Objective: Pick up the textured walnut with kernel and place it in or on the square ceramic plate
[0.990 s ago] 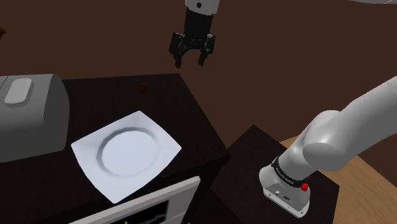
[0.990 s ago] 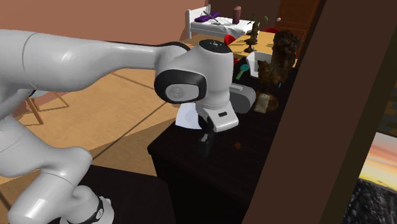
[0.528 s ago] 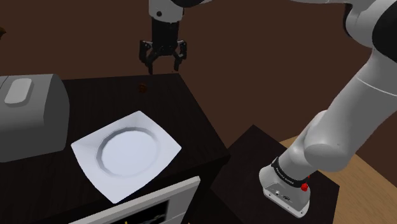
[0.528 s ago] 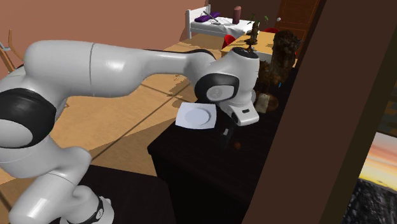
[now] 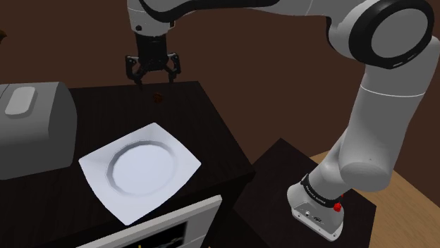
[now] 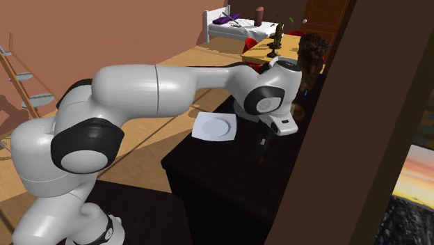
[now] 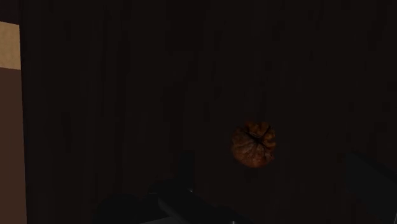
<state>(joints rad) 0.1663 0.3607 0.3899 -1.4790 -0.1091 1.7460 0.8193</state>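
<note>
Fingers (image 5: 170, 72) open above walnut (image 5: 158, 97), not touching; it's small, round & nr bench (image 5: 204, 134) edge, so an off-centre close could squirt it away from plate (image 5: 92, 163).

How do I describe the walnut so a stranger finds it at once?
Find the dark cabinet top holding a white square plate. Beyond the plate, near the back edge below the black gripper, lies the walnut. It is the only tiny, wrinkled, reddish-brown ball.
</note>
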